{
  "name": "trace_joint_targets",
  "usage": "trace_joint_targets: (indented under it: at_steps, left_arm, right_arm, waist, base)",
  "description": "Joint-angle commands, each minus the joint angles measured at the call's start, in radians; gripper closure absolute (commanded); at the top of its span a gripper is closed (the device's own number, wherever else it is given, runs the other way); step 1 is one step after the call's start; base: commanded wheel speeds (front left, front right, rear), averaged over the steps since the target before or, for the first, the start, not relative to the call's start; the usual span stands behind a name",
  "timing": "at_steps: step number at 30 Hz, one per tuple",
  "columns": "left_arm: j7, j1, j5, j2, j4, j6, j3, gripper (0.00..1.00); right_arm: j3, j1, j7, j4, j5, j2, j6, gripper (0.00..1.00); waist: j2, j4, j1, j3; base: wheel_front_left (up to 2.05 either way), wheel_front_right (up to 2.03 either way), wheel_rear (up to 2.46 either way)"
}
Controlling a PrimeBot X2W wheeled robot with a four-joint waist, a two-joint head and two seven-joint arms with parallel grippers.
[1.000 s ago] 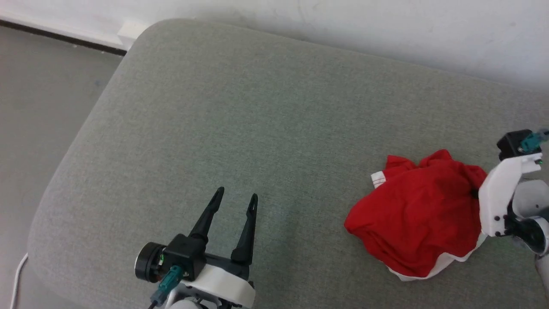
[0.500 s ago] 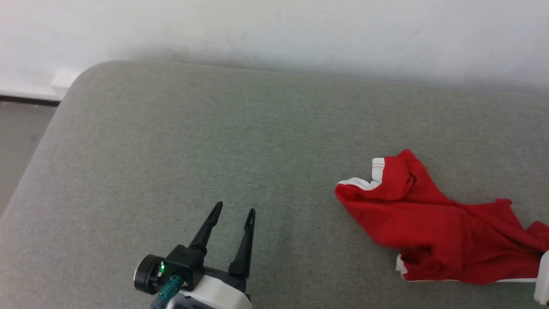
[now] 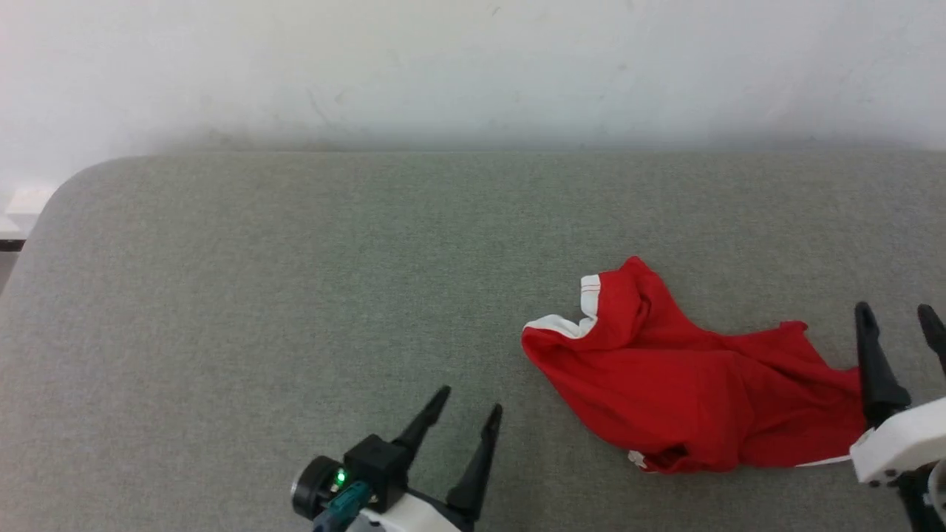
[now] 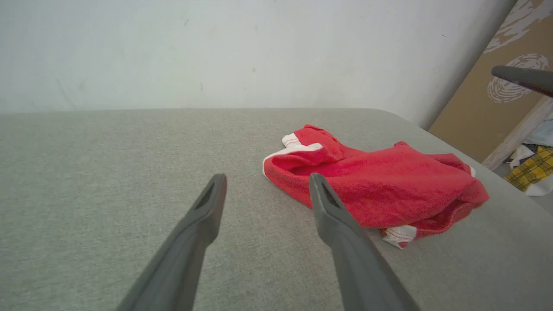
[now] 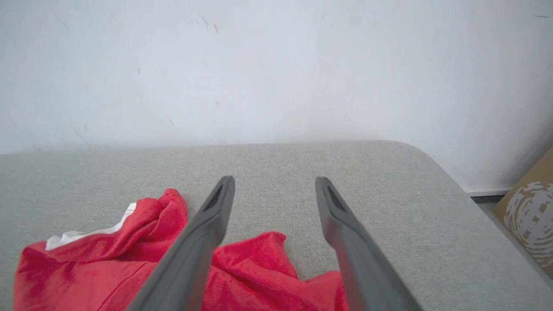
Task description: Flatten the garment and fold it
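The garment point(image 3: 687, 399), red shorts with white trim, lies crumpled and stretched sideways on the grey cushion point(image 3: 295, 295), right of centre. Its white-edged corner points to the upper left. My right gripper point(image 3: 898, 316) stands open at the garment's right end, fingers pointing up the head view and holding nothing; in the right wrist view the red fabric point(image 5: 108, 268) lies under and left of the spread fingers point(image 5: 216, 207). My left gripper point(image 3: 468, 410) is open near the front edge, left of the garment and apart from it; the left wrist view shows the garment point(image 4: 371, 181) ahead to the right.
A white wall point(image 3: 473, 66) runs along the cushion's far edge. The cushion's rounded left corner point(image 3: 66, 185) drops to the floor. A brown printed board point(image 4: 488, 86) and some yellow checked cloth point(image 4: 533, 166) stand beyond the cushion's right end.
The right gripper has let go of the garment and stands open beside it. The garment went from a bunch to a sideways-stretched heap. The camera has turned, shifting the whole picture.
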Motion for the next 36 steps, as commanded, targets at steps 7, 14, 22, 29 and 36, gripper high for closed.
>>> trace_joint_targets:
  at_steps: [7, 14, 22, 29, 36]
  left_arm:
    - [0.282, -0.103, -0.109, -0.019, 0.029, -0.009, -0.077, 0.00]
    - [0.533, -0.281, -0.119, -0.022, 0.061, 0.034, -0.084, 0.00]
    - [0.652, -0.412, -0.064, 0.004, 0.219, 0.041, -0.116, 0.00]
    - [0.599, -0.408, -0.092, 0.004, 0.300, -0.002, -0.137, 1.00]
    - [0.382, -0.297, -0.126, 0.041, 0.163, 0.058, -0.050, 1.00]
  right_arm:
    - [0.028, 0.071, -0.136, -0.022, -0.001, 0.053, -0.001, 0.00]
    - [0.052, 0.040, -0.167, -0.011, -0.017, 0.056, -0.001, 0.00]
    - [0.074, 0.016, -0.202, 0.026, -0.020, 0.064, -0.001, 0.00]
    - [0.081, 0.011, -0.219, 0.051, -0.028, 0.069, -0.001, 0.00]
    - [0.065, 0.029, -0.227, 0.051, -0.038, 0.067, -0.001, 0.00]
  waist:
    - [-0.0001, -0.061, 0.0001, 0.056]
    - [-0.0001, -0.109, 0.0001, 0.115]
    - [-0.0001, -0.160, 0.0001, 0.161]
    - [-0.0001, -0.148, 0.0001, 0.143]
    - [-0.0001, -0.084, 0.0001, 0.066]
  base:
    - [0.00, 0.00, 0.00]
    - [0.00, 0.00, 0.00]
    - [0.00, 0.00, 0.00]
    - [0.00, 0.00, 0.00]
    - [0.00, 0.00, 0.00]
